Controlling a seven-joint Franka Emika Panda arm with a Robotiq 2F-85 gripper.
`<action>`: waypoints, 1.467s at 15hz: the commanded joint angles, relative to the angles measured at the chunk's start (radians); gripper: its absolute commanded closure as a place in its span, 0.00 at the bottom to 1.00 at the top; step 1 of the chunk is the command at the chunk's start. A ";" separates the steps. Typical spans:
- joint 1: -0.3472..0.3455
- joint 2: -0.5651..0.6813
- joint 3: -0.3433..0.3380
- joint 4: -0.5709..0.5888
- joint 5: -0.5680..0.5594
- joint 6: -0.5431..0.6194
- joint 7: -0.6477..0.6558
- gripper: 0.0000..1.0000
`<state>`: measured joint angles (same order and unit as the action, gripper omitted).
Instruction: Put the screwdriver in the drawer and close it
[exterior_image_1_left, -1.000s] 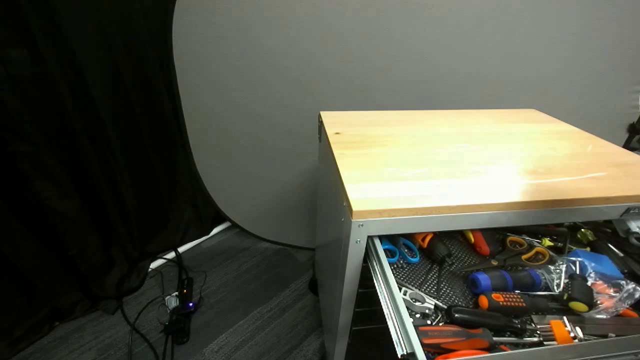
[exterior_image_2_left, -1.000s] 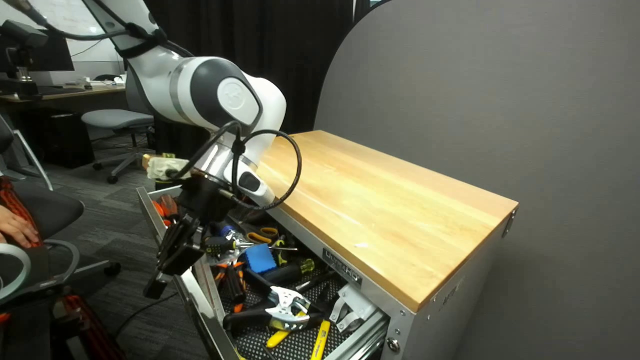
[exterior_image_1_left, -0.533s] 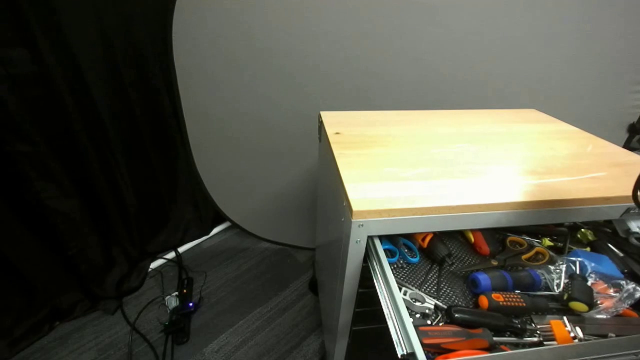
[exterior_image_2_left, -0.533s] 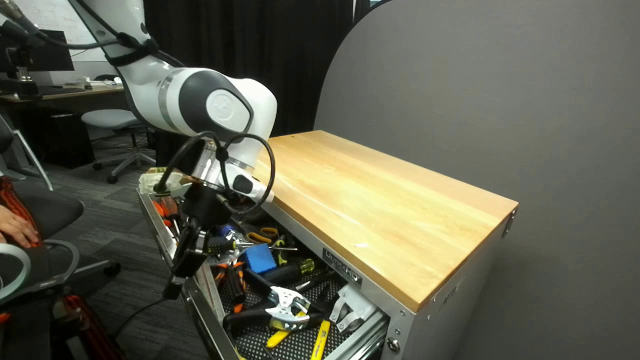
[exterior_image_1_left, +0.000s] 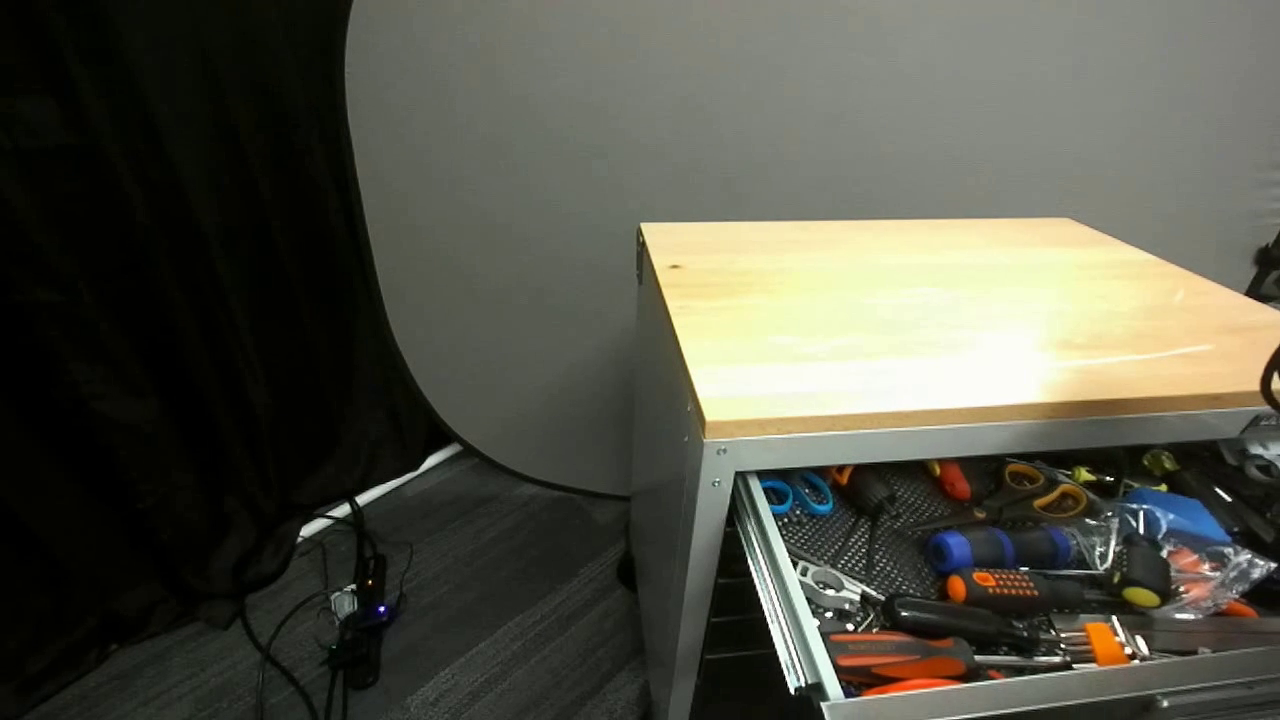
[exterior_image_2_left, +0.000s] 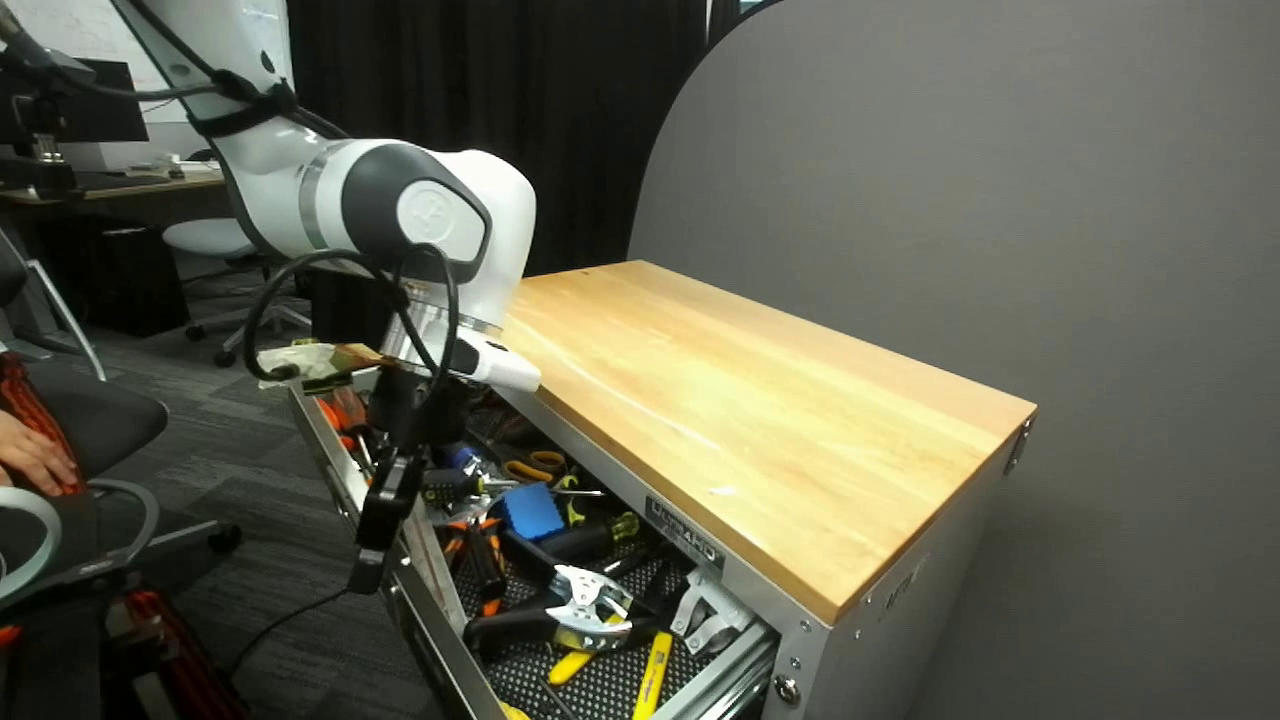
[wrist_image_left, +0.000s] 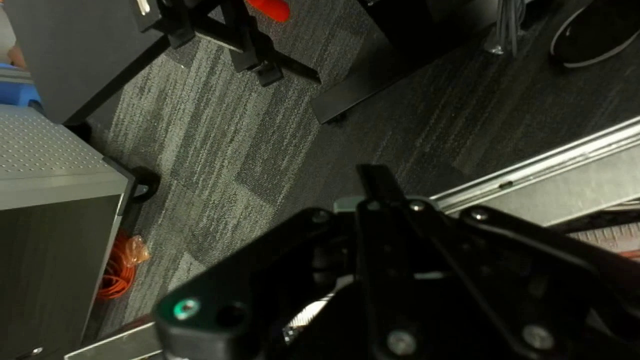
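My claw (exterior_image_2_left: 367, 570), pressed together, hangs just left of the drawer (exterior_image_2_left: 440, 627) in an exterior view, contact unclear. Closing it likely means pushing toward the upper right.

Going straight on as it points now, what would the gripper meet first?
Likely the carpeted floor: the gripper points down outside the open drawer. A black bar lies near that line; depth and drawer clearance are unclear.
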<state>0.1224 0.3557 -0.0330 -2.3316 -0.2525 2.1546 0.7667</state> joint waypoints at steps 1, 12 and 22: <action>0.038 0.005 -0.027 0.011 -0.054 0.075 0.123 0.99; 0.096 0.068 -0.043 0.121 -0.241 0.159 0.404 1.00; 0.108 0.116 -0.044 0.199 -0.312 0.232 0.518 1.00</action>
<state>0.2205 0.4491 -0.0663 -2.1785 -0.5510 2.3140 1.2573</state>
